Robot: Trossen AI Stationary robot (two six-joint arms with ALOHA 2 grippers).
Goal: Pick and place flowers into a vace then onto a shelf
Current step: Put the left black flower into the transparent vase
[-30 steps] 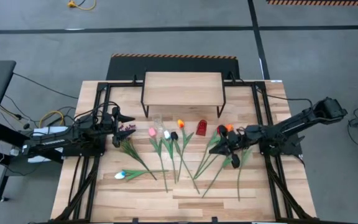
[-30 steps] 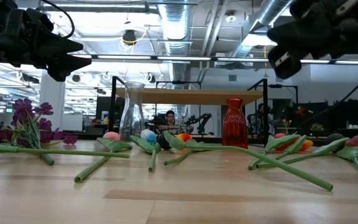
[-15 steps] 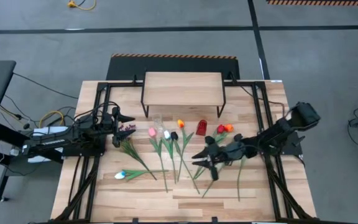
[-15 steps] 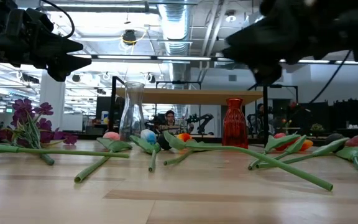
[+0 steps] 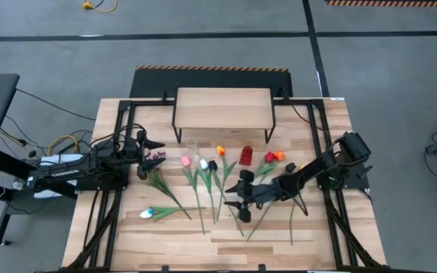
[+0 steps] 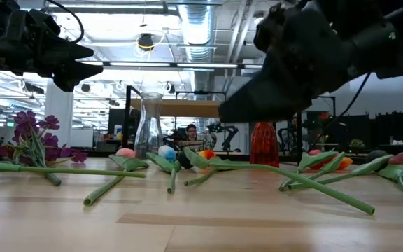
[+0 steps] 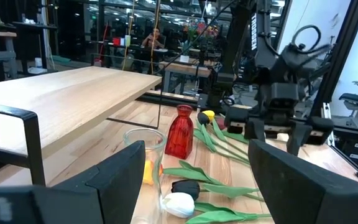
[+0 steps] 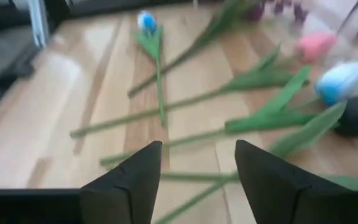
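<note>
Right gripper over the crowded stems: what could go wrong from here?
1. The right gripper hangs open over closely packed, crossing tulip stems; closing here might catch two stems at once.
2. Stems overlap, so lifting one may drag neighbours along.
3. The red vase and clear vase stand close behind the flower heads; a swinging stem could tip one.
The left gripper waits open beside the purple sprig.
</note>
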